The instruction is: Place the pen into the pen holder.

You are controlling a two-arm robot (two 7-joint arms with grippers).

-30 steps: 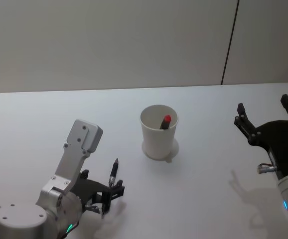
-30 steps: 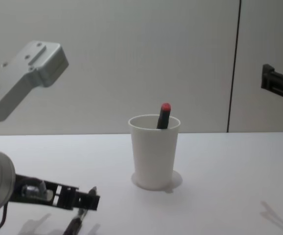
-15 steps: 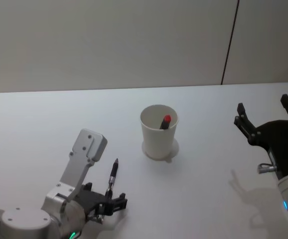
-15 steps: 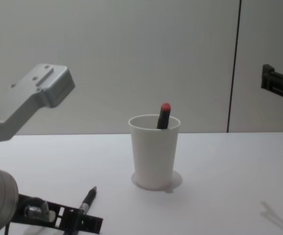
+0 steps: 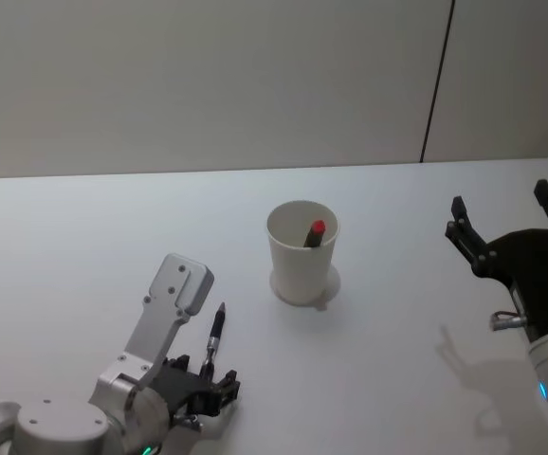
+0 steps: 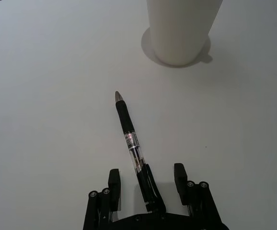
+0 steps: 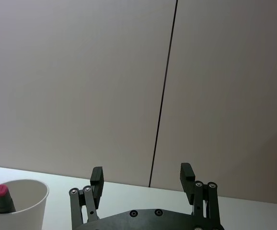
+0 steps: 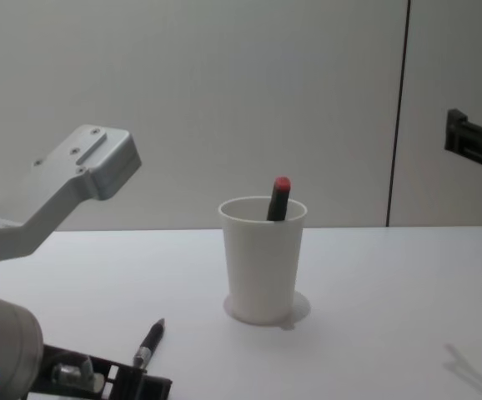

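Note:
A black pen [image 6: 128,135] with a clear barrel lies flat on the white table [image 5: 84,246], its tip toward the pen holder [image 5: 302,258]. The holder is a white paper cup [image 8: 263,265] standing upright with a red-capped marker [image 5: 316,230] inside. My left gripper [image 6: 146,178] is low over the table and open. Its fingers [image 6: 113,180] straddle the pen's rear end with a gap on each side. In the head view the left gripper [image 5: 208,391] is near the front edge, and the pen [image 5: 215,334] runs from it toward the cup. My right gripper [image 5: 502,199] hangs open, well right of the cup.
The cup [image 7: 17,212] and red cap [image 7: 0,191] also appear at the lower corner of the right wrist view, beyond the open right gripper [image 7: 142,173]. A plain wall with a dark vertical seam [image 5: 437,81] stands behind the table.
My left gripper has dropped lower, so its fingers now sit at the pen's rear end. The pen, cup and right arm have not moved.

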